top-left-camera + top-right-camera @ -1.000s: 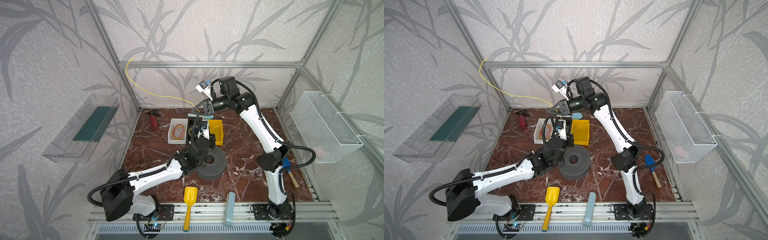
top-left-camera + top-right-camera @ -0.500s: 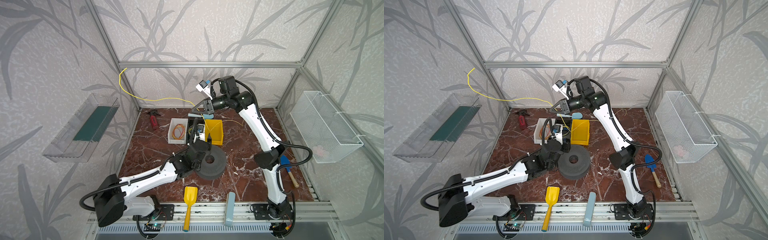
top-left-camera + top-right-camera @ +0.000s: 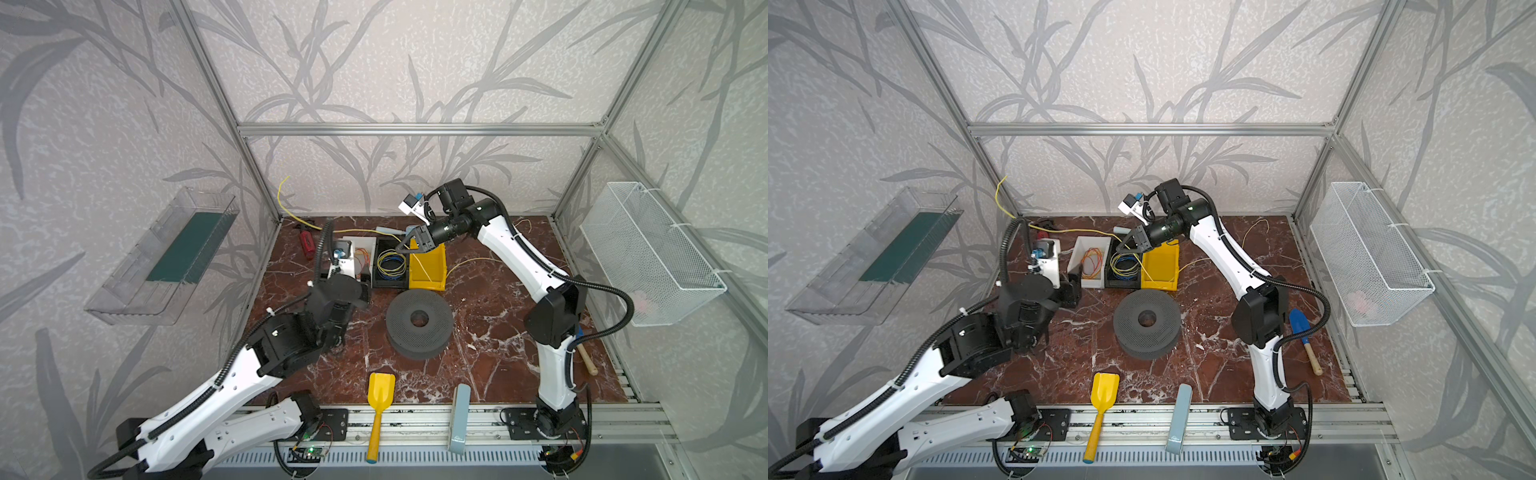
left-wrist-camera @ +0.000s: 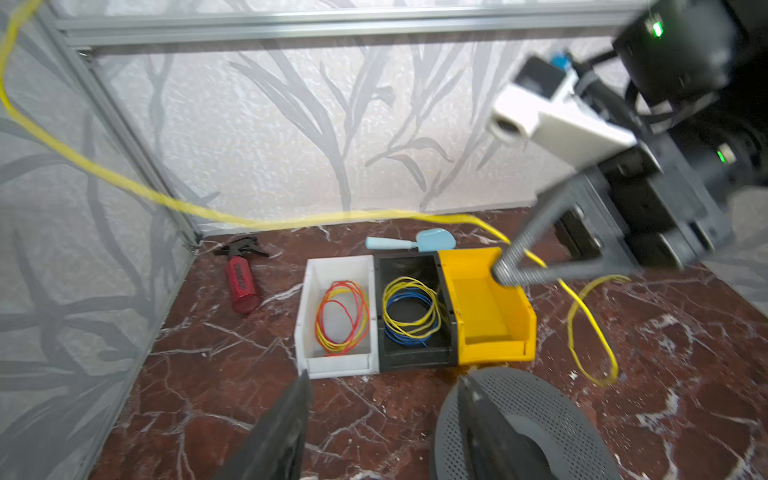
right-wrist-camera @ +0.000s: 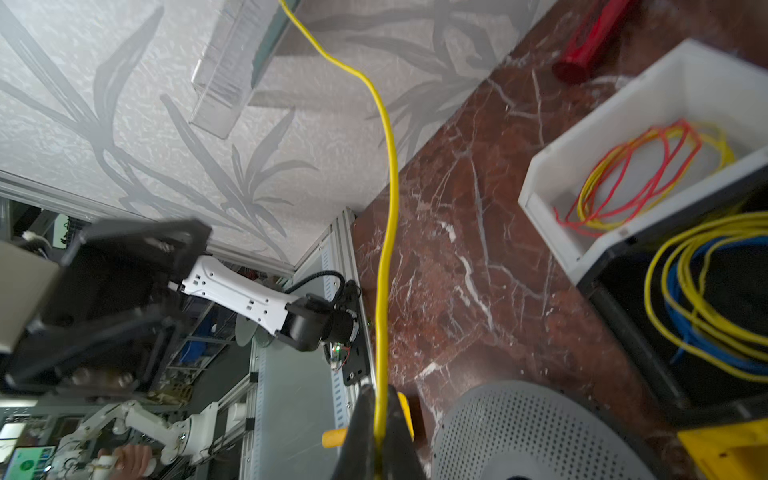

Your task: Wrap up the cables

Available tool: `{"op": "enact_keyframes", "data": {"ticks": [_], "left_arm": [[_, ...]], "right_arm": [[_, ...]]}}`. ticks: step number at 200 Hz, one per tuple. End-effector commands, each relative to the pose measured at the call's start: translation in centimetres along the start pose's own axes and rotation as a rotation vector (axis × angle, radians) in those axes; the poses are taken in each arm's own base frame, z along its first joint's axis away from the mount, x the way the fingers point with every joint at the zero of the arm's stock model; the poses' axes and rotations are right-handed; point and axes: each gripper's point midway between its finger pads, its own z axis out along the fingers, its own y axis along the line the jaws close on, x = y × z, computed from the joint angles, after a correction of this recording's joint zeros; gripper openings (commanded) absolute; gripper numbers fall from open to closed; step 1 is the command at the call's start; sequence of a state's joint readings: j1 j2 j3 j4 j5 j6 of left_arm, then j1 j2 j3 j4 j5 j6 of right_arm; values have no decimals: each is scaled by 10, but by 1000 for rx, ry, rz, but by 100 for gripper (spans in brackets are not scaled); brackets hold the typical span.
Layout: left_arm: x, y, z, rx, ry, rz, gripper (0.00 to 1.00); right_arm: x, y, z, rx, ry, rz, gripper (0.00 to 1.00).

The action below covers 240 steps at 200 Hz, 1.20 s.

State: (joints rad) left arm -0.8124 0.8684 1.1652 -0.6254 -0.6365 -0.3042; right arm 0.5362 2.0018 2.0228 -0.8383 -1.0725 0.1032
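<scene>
The cable is a thin pale-yellow wire. It rises by the back-left corner post, crosses above the bins, passes through my right gripper and trails in a loop on the floor right of the yellow bin. In the right wrist view my right gripper is shut on the cable. My left gripper is open and holds nothing, high over the floor left of the grey perforated spool, in front of the white bin.
The white bin holds a red-and-orange coil, the black bin a blue-and-yellow one. A red spray bottle lies back left, a light-blue scoop behind the bins. In front lie a yellow scoop and a light-blue bar.
My left gripper has opened, let go of the cable and drawn back left from the bins. The cable's free end has dropped towards the back-left corner. My right gripper has closed on it.
</scene>
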Motion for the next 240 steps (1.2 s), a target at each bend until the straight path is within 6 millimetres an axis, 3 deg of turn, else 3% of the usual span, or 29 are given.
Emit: {"op": "enact_keyframes", "data": {"ticks": [1, 33, 50, 59, 87, 115, 149, 199, 240], "left_arm": [[0, 20, -13, 62, 64, -2, 61], [-22, 16, -18, 164, 95, -69, 71], [-24, 12, -11, 210, 155, -136, 71], [-26, 16, -6, 206, 170, -181, 71], [-39, 21, -1, 262, 159, -282, 71], [-49, 27, 13, 341, 129, -419, 69], [-62, 19, 28, 528, 41, -537, 67], [-60, 28, 42, 525, 19, -570, 63], [-70, 38, 48, 529, -17, -596, 51]], "right_arm": [[-5, 50, -22, -129, -85, -106, 0], [23, 56, -27, -129, -77, -86, 0], [33, 51, -30, -92, -63, -60, 0], [38, 61, -40, -74, -69, -75, 0], [55, 49, -56, -41, -85, -2, 0], [68, 48, -64, -51, -102, 17, 0], [87, 48, -64, -45, -91, 31, 0], [100, 45, -65, -41, -81, 59, 0], [113, 37, -64, -9, -70, 80, 0]]}}
